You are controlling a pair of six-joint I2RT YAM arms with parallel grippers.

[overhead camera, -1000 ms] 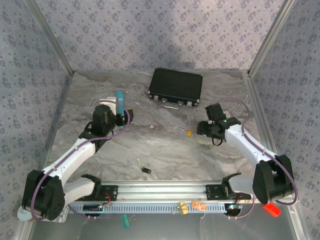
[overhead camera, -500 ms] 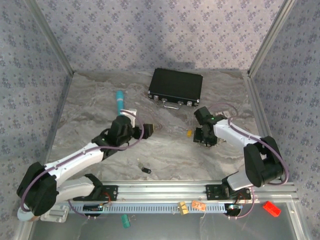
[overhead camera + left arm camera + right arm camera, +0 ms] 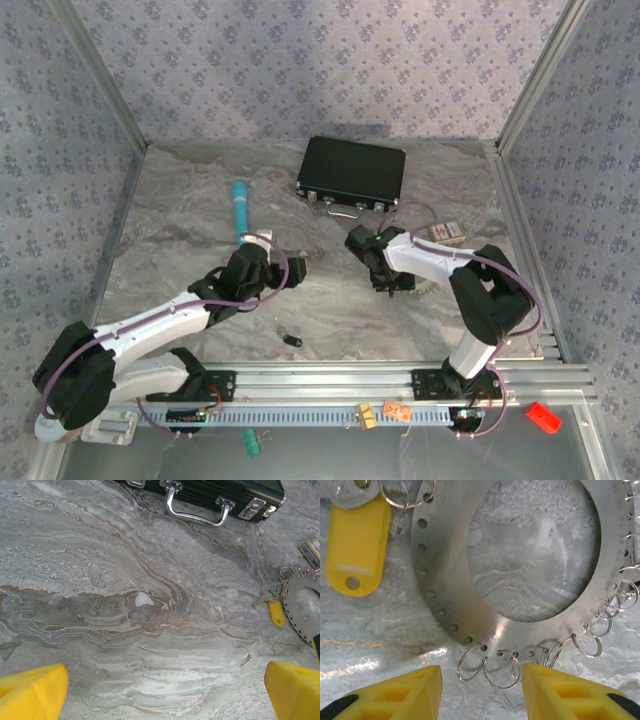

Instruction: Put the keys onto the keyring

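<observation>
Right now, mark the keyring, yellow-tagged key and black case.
keyring [image 3: 445, 555], right wrist view, on its metal band.
yellow-tagged key [image 3: 357, 540], right wrist view, on the yellow tag.
black case [image 3: 352, 170], top external view, on its lid.

Grey marbled table. Far centre lies a shut black case with its handle toward the near side; left of it a teal pen lies flat, and right of it sits a small patterned box. Mid-right, a flat metal keyring has small split rings along its rim and a yellow-tagged key just beside its left edge. A black-headed key lies alone near centre.
</observation>
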